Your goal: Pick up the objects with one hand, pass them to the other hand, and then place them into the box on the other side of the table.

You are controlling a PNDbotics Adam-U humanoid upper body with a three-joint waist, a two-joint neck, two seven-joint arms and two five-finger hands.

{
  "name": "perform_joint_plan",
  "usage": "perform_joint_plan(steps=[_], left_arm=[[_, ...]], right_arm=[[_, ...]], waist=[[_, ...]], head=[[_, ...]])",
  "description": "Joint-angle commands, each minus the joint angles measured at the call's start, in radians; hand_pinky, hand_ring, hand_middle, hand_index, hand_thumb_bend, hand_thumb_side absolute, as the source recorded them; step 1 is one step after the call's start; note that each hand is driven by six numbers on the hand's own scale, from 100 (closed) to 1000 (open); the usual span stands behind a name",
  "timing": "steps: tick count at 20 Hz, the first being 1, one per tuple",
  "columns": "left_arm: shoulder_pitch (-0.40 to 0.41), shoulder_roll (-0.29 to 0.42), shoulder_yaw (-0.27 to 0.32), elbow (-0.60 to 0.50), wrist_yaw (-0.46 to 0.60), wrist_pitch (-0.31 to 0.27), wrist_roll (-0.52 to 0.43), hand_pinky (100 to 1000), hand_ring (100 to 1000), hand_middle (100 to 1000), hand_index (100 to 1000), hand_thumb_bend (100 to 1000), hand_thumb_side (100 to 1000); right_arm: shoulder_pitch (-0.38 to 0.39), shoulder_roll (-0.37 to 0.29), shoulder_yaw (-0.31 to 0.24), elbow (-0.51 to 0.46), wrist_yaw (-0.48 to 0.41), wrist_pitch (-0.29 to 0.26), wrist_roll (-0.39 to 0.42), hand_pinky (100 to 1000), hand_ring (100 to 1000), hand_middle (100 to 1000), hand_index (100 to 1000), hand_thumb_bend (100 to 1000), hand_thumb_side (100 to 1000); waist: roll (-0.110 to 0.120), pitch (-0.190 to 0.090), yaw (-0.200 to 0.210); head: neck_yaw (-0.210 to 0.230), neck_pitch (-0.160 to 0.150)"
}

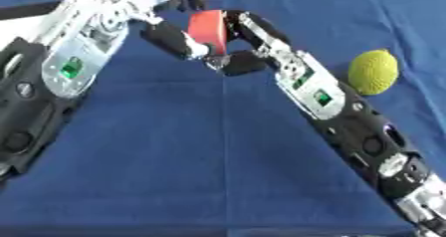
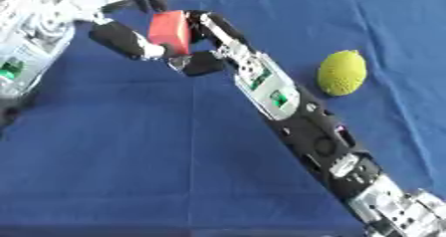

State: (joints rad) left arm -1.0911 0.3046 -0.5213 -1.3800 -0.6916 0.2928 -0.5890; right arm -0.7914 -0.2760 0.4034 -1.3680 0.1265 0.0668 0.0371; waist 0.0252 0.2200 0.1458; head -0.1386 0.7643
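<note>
Red block [image 1: 207,28] was held above the blue cloth [image 1: 191,156] in the right hand [image 1: 248,42]. Yellow ball [image 1: 373,71] lay apart, right.

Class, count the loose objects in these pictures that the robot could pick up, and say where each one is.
2. A red block is held in the right hand at the far middle of the table; a yellow bumpy ball lies on the blue cloth at the right. Others may be hidden behind the arms.
</note>
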Motion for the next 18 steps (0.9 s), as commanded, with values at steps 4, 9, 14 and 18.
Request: perform_joint_plan(steps=[4, 9, 14, 18], left_arm=[[-0.023, -0.005, 0.021, 0.024, -0.04, -0.024, 0.005, 859, 804, 769, 841, 509, 387], [-0.022, -0.007, 0.024, 0.028, -0.067, -0.036, 0.015, 860, 807, 772, 843, 541, 344], [-0.023, -0.005, 0.027, 0.011, -0.081, -0.038, 0.028, 858, 804, 769, 840, 545, 303], [-0.023, -0.005, 0.025, 0.005, -0.068, -0.038, 0.022, 856, 801, 764, 832, 537, 295]], right_arm=[[-0.013, -0.015, 0.009, -0.04, 0.017, -0.015, 0.006, 754, 604, 559, 641, 142, 100], [-0.009, -0.016, 0.014, -0.044, 0.023, -0.019, 0.011, 752, 603, 558, 640, 146, 100], [-0.005, -0.017, 0.019, -0.044, 0.024, -0.02, 0.015, 751, 602, 557, 639, 149, 100], [-0.003, -0.019, 0.023, -0.043, 0.026, -0.023, 0.02, 750, 602, 557, 639, 152, 100]], waist=[[0.002, -0.024, -0.002], [0.001, -0.022, -0.004], [0.001, -0.021, -0.004], [0.0, -0.021, -0.004]], head=[[0.002, 0.006], [0.001, 0.006], [0.0, 0.006], [0.002, 0.006]])
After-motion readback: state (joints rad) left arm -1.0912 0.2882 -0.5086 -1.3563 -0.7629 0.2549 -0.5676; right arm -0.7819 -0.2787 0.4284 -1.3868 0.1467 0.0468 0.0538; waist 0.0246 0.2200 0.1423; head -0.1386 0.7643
